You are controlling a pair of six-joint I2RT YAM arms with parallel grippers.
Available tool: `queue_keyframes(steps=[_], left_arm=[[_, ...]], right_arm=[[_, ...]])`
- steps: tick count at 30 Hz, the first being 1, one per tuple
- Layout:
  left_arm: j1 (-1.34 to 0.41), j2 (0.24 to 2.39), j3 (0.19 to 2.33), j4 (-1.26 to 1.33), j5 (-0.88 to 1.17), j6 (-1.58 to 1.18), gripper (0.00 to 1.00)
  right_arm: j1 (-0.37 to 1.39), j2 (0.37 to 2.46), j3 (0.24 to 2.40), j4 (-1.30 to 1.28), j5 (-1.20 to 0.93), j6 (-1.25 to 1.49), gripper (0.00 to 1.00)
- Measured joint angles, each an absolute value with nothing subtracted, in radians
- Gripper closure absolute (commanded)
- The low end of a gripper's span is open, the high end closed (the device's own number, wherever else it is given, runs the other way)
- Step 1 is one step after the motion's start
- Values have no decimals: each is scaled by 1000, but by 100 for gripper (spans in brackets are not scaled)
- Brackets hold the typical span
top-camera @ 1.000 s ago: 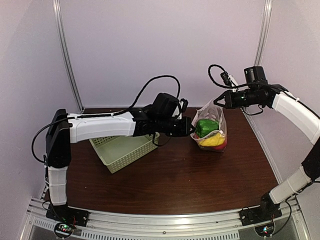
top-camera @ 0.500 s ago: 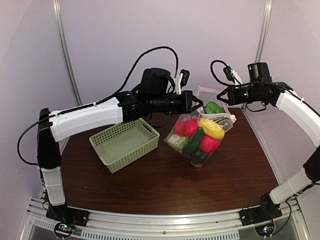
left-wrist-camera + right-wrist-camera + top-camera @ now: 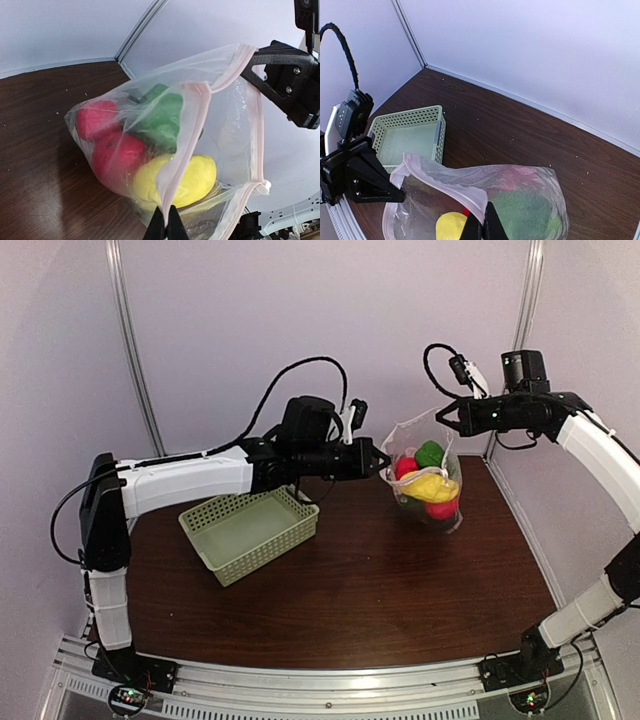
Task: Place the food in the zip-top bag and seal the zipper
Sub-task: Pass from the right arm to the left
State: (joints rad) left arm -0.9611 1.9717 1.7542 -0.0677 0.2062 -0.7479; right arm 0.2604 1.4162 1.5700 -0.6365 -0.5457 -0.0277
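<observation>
The clear zip-top bag (image 3: 428,480) hangs between my two grippers above the table's back right, with its bottom on or near the table. The food sits inside it: red fruits (image 3: 112,150), a green piece (image 3: 162,117) and a yellow piece (image 3: 192,177). My left gripper (image 3: 385,462) is shut on the left part of the bag's mouth edge with the zipper (image 3: 187,145). My right gripper (image 3: 438,417) is shut on the right end of the same edge (image 3: 462,192). The mouth gapes open between them. The food also shows in the right wrist view (image 3: 451,225).
The pale green lattice basket (image 3: 250,530) stands empty on the brown table (image 3: 360,590), left of the bag and under my left arm. It also shows in the right wrist view (image 3: 407,132). White walls with metal posts close in the back and sides.
Both grippers have kept their hold on the bag's mouth. The bag swung out low and wide, then came back narrower and upright at the back right, the food settling to its bottom.
</observation>
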Motion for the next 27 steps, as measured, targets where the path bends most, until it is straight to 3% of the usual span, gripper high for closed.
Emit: queue_keyframes(steps=[4,11,14,19,27], left_arm=[[-940,1998,1679,42,253,-812,100],[-964,1998,1496,266,277,-972,100],[-966,1997,1454,328,273,-1020,100],[-966,1986,1443,384,251,-1070,100],[-974,1939,1444,437,216,-1142,100]], right_arm=[[260,1439,1538,-652,-546,-52,97],[260,1440,1525,-728,-576,-138,56],[251,1382,1498,-764,-580,-188,46],[230,1211,1421,-861,-620,-326,41],[229,1005,1252,-1007,-673,-556,49]])
